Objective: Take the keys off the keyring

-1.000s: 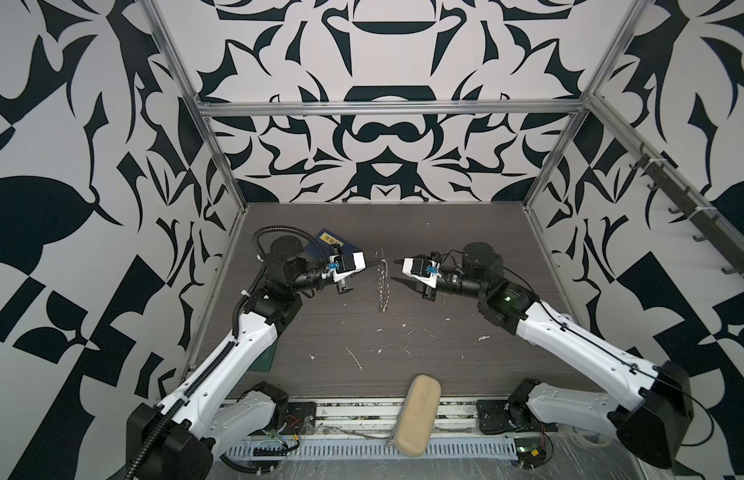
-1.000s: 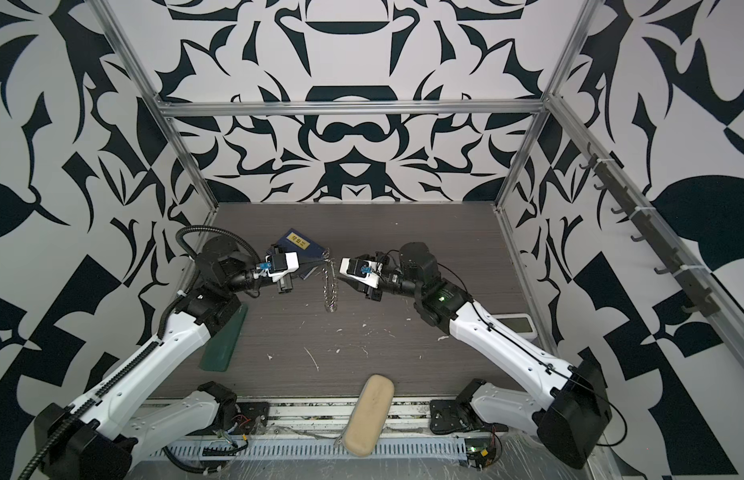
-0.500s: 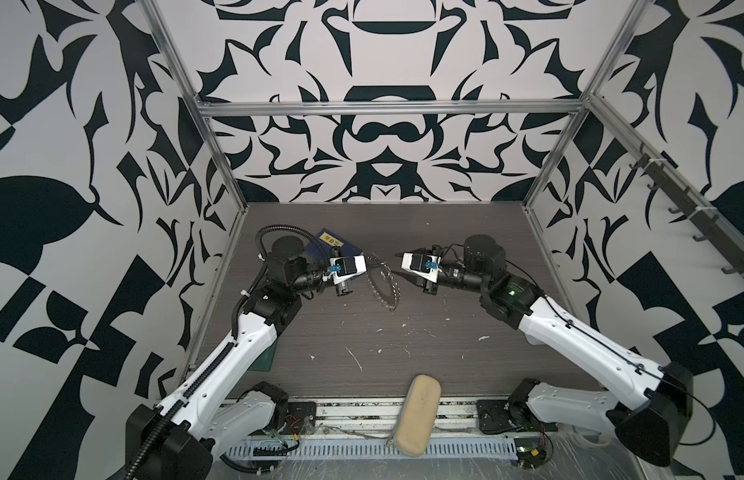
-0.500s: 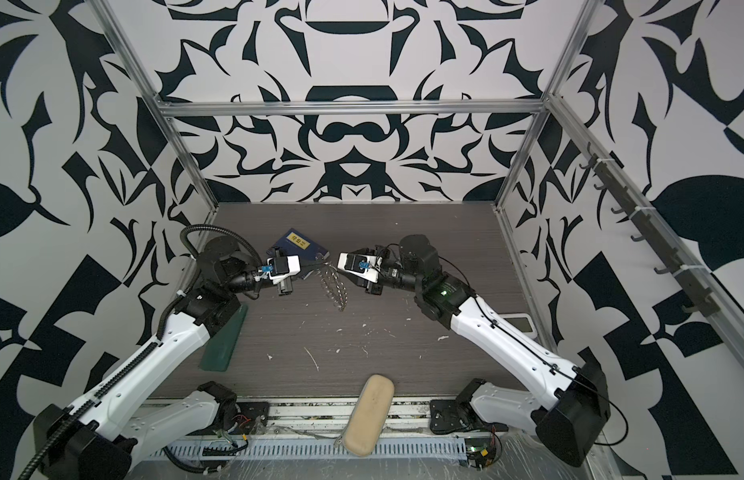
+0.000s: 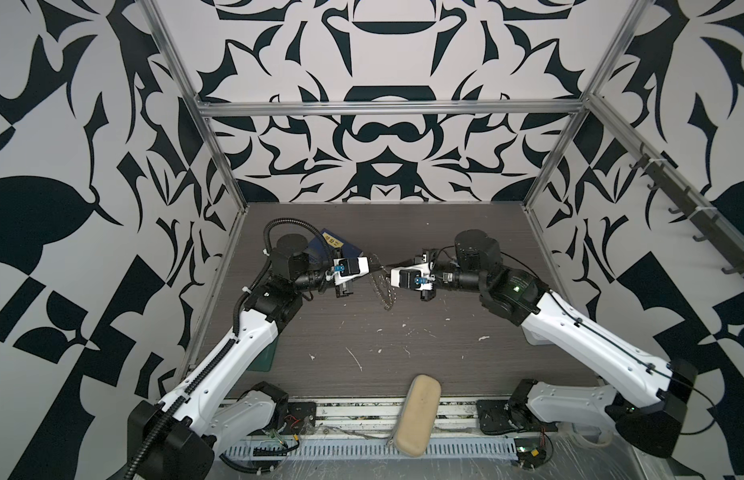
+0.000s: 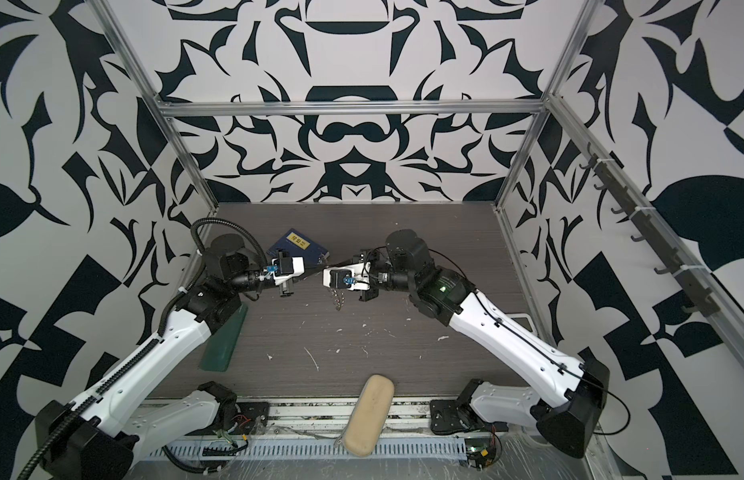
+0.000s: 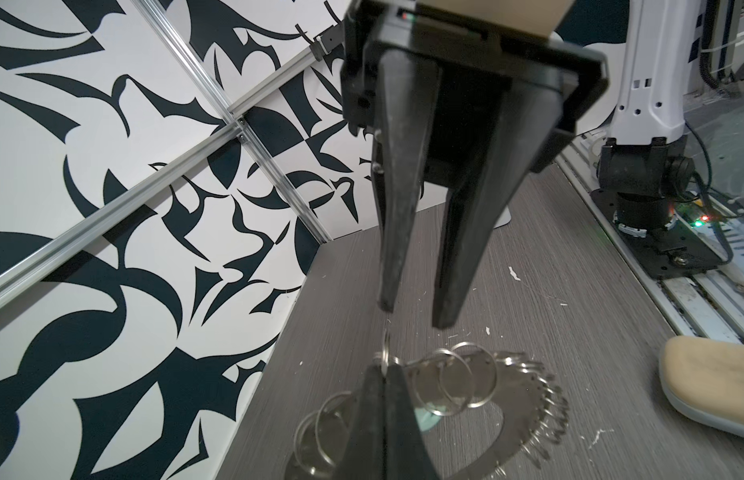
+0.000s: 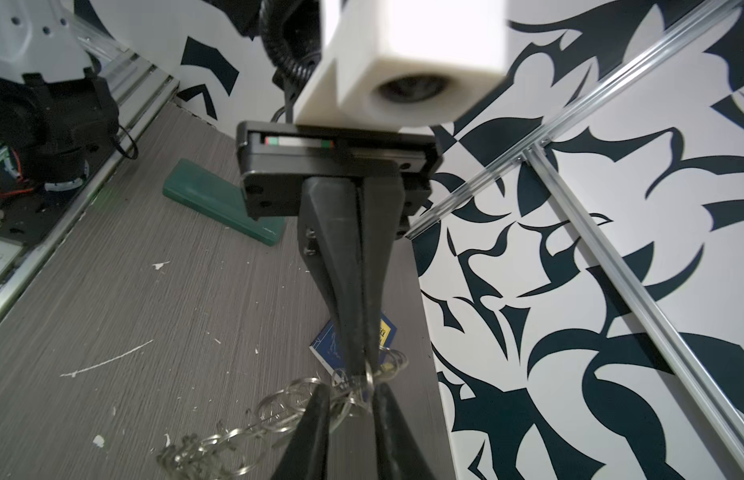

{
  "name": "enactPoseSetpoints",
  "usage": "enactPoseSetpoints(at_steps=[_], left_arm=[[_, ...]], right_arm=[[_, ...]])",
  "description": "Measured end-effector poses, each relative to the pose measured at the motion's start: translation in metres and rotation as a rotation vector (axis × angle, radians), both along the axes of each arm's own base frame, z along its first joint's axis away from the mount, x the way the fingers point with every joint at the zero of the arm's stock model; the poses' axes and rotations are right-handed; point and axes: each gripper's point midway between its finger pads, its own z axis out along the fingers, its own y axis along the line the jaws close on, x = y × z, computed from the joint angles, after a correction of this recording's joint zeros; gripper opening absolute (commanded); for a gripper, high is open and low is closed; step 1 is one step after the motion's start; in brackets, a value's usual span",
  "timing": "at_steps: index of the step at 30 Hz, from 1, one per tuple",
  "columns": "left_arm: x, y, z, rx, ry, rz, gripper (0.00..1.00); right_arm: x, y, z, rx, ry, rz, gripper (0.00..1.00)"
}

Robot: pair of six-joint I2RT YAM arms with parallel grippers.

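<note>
left hand (image 7: 384, 376) pinches keyring (image 7: 519, 424) rim; right hand (image 7: 416, 318) gapes

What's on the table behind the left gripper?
A dark blue book with a yellow label, lying flat. The left gripper covers part of it, so its full outline cannot be seen.

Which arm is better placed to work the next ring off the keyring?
Probably right. The right gripper is open at a small ring; the left gripper is shut on the keyring.
</note>
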Motion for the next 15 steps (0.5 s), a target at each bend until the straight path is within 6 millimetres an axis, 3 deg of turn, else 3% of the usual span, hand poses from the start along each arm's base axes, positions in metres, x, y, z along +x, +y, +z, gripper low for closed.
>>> enactPoseSetpoints(at_steps=[15], left_arm=[[-0.0007, 0.0009, -0.0058, 0.014, 0.031, 0.001, 0.00]], right_arm=[[0.0051, 0.0027, -0.0046, -0.037, -0.030, -0.014, 0.21]])
